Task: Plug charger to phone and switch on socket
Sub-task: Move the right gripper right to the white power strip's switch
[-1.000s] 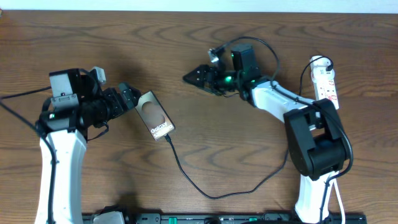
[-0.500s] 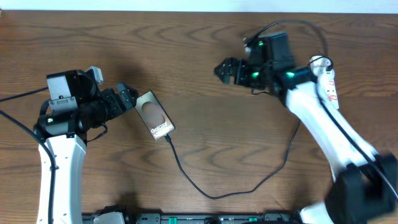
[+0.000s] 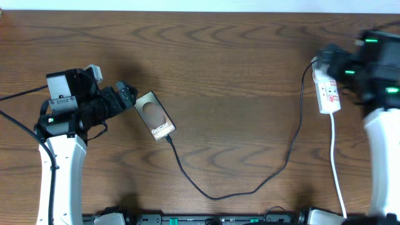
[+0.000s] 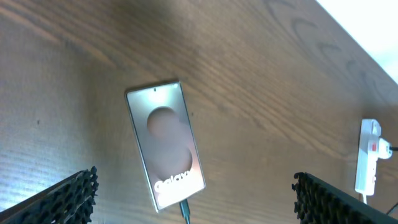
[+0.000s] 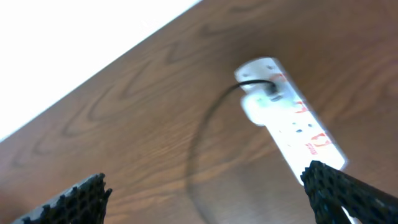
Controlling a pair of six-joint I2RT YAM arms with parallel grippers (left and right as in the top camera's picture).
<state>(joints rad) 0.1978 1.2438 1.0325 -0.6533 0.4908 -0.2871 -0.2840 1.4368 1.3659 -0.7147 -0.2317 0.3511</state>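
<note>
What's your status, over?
Open, empty: left hand, right hand. At phone, charger looks plugged. Right hand above socket. Nothing in the way.

1. Your phone is lying flat: a grey-brown slab with a dark oval and white "Galaxy" lettering. It sits slanted just ahead of your left gripper, outside the fingers, with the lettered end pointing away from it.
2. Your charger is a thin black cable, and its tip meets the phone's lettered short end, the far one from your left gripper. From there it sags in one wide loop, then climbs toward your right gripper.
3. Your socket, a narrow white strip with red marks, lies flat just beside your right gripper. A white adapter sits in the near end, with the black cable running out of it. You can't read the switch position here.
</note>
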